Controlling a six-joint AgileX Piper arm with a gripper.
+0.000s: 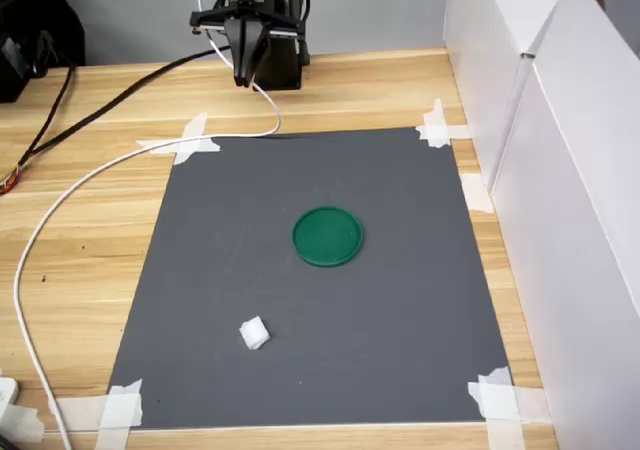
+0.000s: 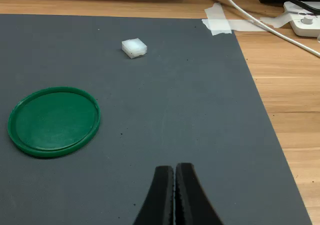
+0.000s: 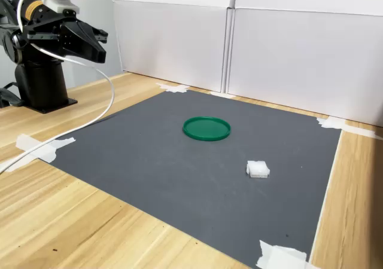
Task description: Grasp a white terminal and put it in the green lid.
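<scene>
The white terminal (image 1: 254,333) (image 2: 134,47) (image 3: 258,169) is a small blocky piece lying on the dark grey mat, toward the front left in the first exterior view. The green lid (image 1: 327,236) (image 2: 54,120) (image 3: 206,128) lies flat near the mat's middle, with nothing in it. My gripper (image 1: 241,77) (image 2: 174,177) (image 3: 102,49) hangs shut and holds nothing, raised above the table beyond the mat's far edge, close to the arm's base, well apart from both objects.
The grey mat (image 1: 400,300) is taped at its corners to a wooden table. A white cable (image 1: 60,205) curves off the mat's left side in the first exterior view. White panels (image 1: 570,200) wall the first exterior view's right. A white power strip (image 2: 305,19) lies off the mat.
</scene>
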